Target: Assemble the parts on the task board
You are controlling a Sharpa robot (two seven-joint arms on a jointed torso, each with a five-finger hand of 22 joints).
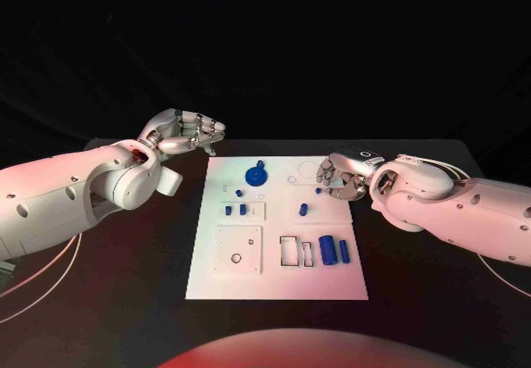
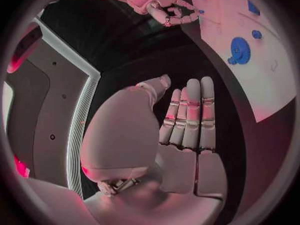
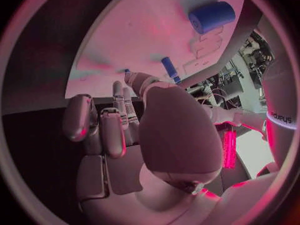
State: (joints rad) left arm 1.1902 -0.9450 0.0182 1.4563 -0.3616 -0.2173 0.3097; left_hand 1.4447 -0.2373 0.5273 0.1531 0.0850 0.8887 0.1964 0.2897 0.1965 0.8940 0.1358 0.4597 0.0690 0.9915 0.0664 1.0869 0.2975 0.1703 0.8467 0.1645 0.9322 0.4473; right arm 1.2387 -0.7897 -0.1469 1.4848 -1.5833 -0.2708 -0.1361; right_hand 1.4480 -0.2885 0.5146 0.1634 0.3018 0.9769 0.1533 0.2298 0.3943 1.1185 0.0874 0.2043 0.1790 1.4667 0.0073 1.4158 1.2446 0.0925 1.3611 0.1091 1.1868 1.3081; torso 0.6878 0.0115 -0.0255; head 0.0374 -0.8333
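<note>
The white task board (image 1: 277, 268) lies mid-table. On it are a blue gear (image 1: 255, 176), three short blue pegs (image 1: 235, 208), another peg (image 1: 302, 207) and two blue cylinders (image 1: 332, 248). My left hand (image 1: 183, 134) hovers off the board's far left corner; its fingers (image 2: 190, 115) lie straight and hold nothing. My right hand (image 1: 341, 175) hangs over the board's far right edge, fingers curled down. A tiny blue piece (image 1: 318, 191) sits just under its fingertips (image 3: 125, 92); whether it is pinched is unclear. The gear (image 2: 239, 49) and right hand (image 2: 165, 7) also appear in the left wrist view.
The board has rectangular cut-outs (image 1: 295, 251) beside the cylinders and a square recessed plate (image 1: 238, 249) at its near left. In the right wrist view the large cylinder (image 3: 212, 16) and a peg (image 3: 169, 67) lie beyond the fingers. Black table (image 1: 133, 307) surrounds the board.
</note>
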